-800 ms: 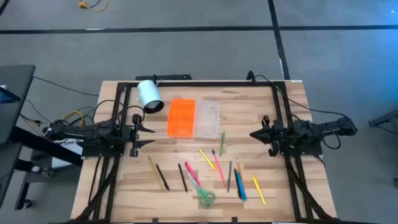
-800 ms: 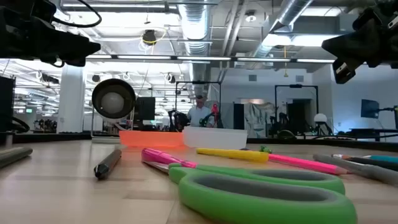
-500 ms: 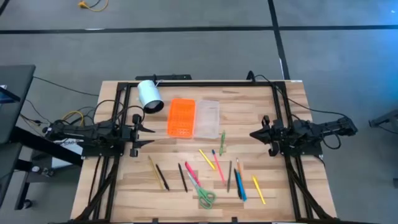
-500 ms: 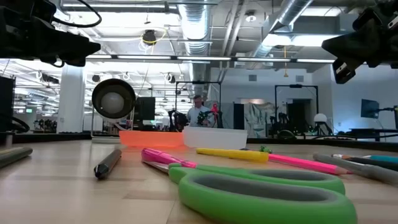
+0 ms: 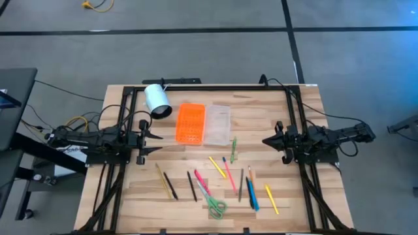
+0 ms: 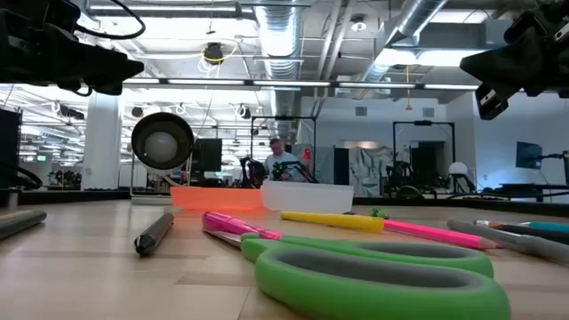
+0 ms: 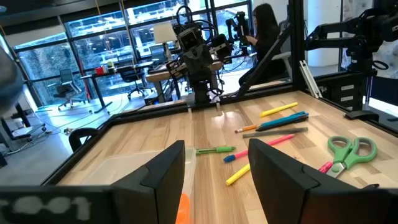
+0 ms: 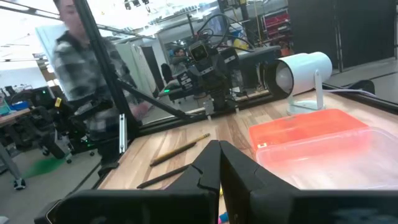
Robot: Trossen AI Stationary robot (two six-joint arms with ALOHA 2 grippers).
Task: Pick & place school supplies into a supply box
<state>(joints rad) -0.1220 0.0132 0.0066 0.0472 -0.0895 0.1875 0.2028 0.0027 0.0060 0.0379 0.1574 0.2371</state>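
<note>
Wooden table (image 5: 261, 111) holds everything. Left gripper (image 5: 151, 142) waits with fingers apart, holding nothing. Right gripper (image 5: 266, 141) has fingers together. Between them lies the open orange pencil case (image 5: 202, 124). Pencils, pens (image 5: 228, 171) and green scissors (image 5: 213, 202) lie nearby.

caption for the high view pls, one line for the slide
Both grippers, left open and right shut, wait beside the open pencil case; pens and scissors lie loose.

- Wooden table (image 5: 261, 111), centre frame.
- Upper middle: white cylinder (image 5: 157, 100), orange lid (image 5: 191, 123), clear tray (image 5: 217, 125).
- Lower middle: scattered pencils and pens (image 5: 226, 171), green-handled scissors (image 5: 214, 206).
</note>
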